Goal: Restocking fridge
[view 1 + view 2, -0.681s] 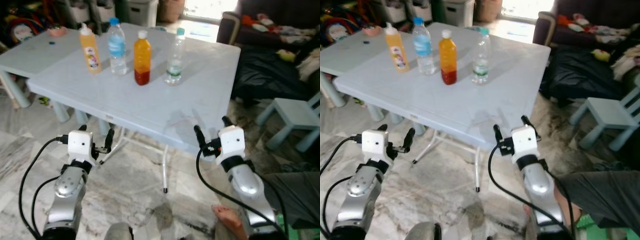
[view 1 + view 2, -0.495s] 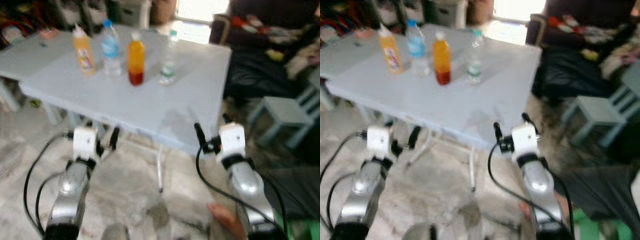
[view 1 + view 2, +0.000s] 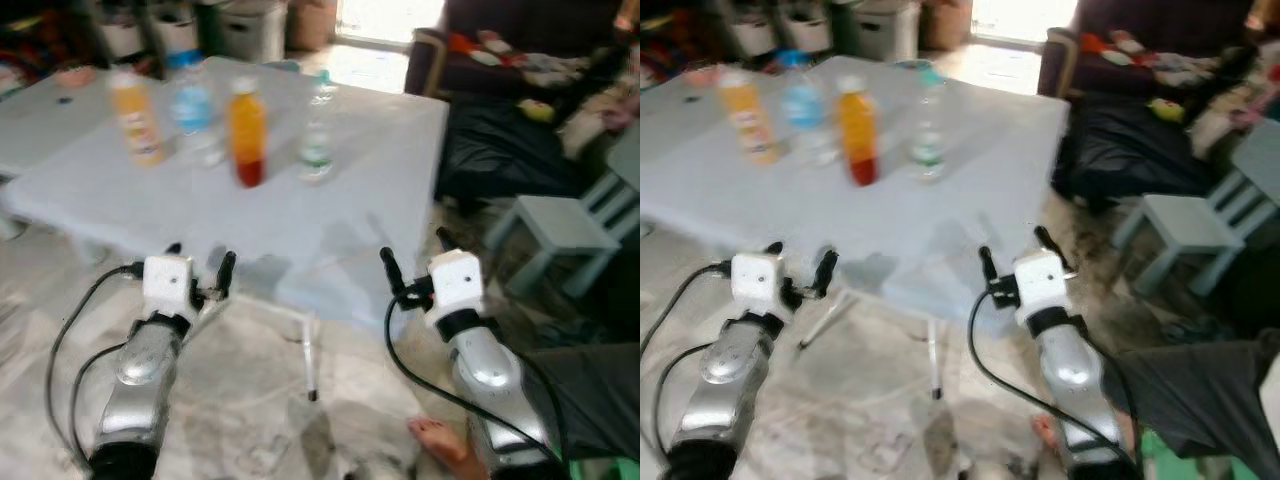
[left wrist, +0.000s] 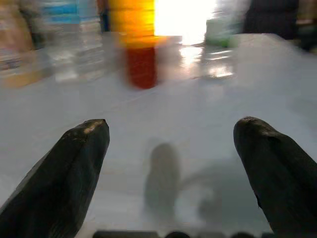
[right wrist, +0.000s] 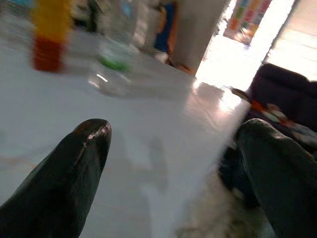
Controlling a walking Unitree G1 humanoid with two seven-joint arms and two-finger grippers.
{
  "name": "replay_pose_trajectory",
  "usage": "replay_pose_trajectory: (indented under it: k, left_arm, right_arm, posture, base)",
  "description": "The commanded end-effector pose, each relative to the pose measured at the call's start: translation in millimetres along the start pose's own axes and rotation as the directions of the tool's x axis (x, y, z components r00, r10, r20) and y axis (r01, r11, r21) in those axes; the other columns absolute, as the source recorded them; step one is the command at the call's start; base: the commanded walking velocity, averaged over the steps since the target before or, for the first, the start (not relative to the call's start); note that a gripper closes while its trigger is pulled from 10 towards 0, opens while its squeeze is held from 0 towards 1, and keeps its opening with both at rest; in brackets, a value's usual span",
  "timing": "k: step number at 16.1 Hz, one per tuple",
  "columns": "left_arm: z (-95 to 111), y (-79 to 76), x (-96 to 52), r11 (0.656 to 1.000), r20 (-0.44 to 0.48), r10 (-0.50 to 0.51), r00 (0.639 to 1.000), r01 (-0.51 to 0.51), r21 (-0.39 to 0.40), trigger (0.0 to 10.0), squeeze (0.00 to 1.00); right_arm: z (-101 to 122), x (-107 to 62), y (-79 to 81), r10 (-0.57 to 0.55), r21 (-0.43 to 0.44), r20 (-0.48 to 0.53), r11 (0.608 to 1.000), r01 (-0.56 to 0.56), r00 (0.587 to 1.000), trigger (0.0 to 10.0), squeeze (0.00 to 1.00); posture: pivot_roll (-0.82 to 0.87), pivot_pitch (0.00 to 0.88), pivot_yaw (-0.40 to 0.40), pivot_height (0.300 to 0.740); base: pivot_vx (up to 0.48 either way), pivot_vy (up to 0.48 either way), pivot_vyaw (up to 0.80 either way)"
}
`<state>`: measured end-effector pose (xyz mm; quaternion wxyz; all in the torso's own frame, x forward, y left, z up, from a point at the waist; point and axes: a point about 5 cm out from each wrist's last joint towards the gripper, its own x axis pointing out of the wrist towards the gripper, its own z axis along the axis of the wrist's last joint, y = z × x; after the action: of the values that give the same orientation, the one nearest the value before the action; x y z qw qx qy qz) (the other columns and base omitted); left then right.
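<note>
While I stand before the pale blue table (image 3: pixel 330 240), both my arms are raised at its near edge. My left gripper (image 3: pixel 200 268) sits at the near left part of the edge, its two black fingers spread wide with nothing between them; my left wrist view looks across the tabletop between those fingertips (image 4: pixel 79 148). My right gripper (image 3: pixel 415 262) is at the near right of the edge, likewise spread wide and empty.

Four bottles stand upright in a row on the far left part of the table, all blurred. From left to right they are a pale orange bottle (image 3: pixel 137 120), a clear bottle with a blue label (image 3: pixel 196 112), an orange juice bottle (image 3: pixel 247 133) with a dark red bottom, and a clear bottle with a green label (image 3: pixel 316 130). They are well apart from both grippers.

To the right of the table stands a small light blue stool (image 3: pixel 560 232), and beyond it a dark sofa (image 3: pixel 520 60) strewn with items. A person's bare foot (image 3: pixel 440 445) rests on the marble floor near my right arm.
</note>
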<state>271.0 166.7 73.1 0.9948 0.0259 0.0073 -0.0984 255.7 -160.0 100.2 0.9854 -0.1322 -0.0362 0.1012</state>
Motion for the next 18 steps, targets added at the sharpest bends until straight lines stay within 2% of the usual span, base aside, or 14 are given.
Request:
replay_pose_trajectory:
  k: [1, 5, 8, 9, 10, 14, 16, 18]
  left_arm:
    - [2, 4.3, 0.4, 1.0, 0.004, 0.0, 1.0, 0.0, 0.017, 10.0, 0.0]
    - [1, 6.6, 1.1, 1.0, -0.009, 0.02, 1.0, -0.02, -0.004, 10.0, 0.0]
    - [3, 8.7, 0.0, 0.999, 0.007, 0.025, 1.0, -0.025, 0.024, 10.0, 0.0]
    - [2, 9.0, -0.5, 0.999, 0.005, 0.031, 1.0, -0.031, 0.01, 10.0, 0.0]
    - [3, 9.7, -1.3, 0.999, 0.017, 0.029, 0.999, -0.03, 0.034, 10.0, 0.0]
    - [1, 12.0, -4.1, 0.998, 0.007, 0.037, 0.999, -0.037, 0.044, 10.0, 0.0]
    - [1, 15.1, -6.5, 0.998, 0.003, 0.04, 0.999, -0.041, 0.057, 10.0, 0.0]
    - [0, 21.2, -10.8, 0.996, -0.006, 0.046, 0.999, -0.046, 0.074, 10.0, 0.0]
  right_arm:
    - [6, 3.6, -0.1, -0.008, 0.002, 0.028, 1.0, 0.008, 1.0, 10.0, 0.0]
    - [5, 2.2, 1.7, -0.003, 0.0, 0.026, 1.0, 0.003, 1.0, 10.0, 0.0]
    - [4, 1.7, 2.2, 0.003, 0.0, 0.024, 1.0, -0.003, 1.0, 10.0, 0.0]
    - [3, 1.6, 2.8, 0.006, 0.0, 0.024, 1.0, -0.006, 1.0, 10.0, 0.0]
    - [3, 1.3, 3.8, 0.011, -0.002, 0.024, 1.0, -0.011, 1.0, 10.0, 0.0]
    - [3, 0.5, 4.5, 0.018, -0.003, 0.026, 1.0, -0.018, 0.999, 10.0, 0.0]
    - [11, 4.3, 0.2, 0.025, 0.014, 0.059, 1.0, -0.026, 0.998, 10.0, 0.0]
    - [22, 14.9, -9.0, 0.028, 0.016, 0.092, 0.999, -0.03, 0.995, 10.0, 0.0]
  posture:
    - [-0.01, 0.013, -0.026, 0.74]
    - [-0.01, 0.013, -0.024, 0.74]
    - [0.0, 0.015, -0.026, 0.74]
    - [0.0, 0.015, -0.027, 0.74]
    - [0.0, 0.014, -0.028, 0.74]
    - [0.0, 0.017, -0.029, 0.74]
    - [0.01, 0.025, -0.022, 0.74]
    - [0.02, 0.043, -0.015, 0.74]
  base:
    - [0.428, 0.0, 0.0]
    - [0.355, 0.256, 0.0]
    - [0.0, 0.451, 0.0]
    - [0.0, 0.48, 0.0]
    - [0.0, 0.0, 0.0]
    - [0.0, 0.0, 0.0]
    - [0.0, 0.0, 0.0]
    - [0.0, 0.0, 0.0]
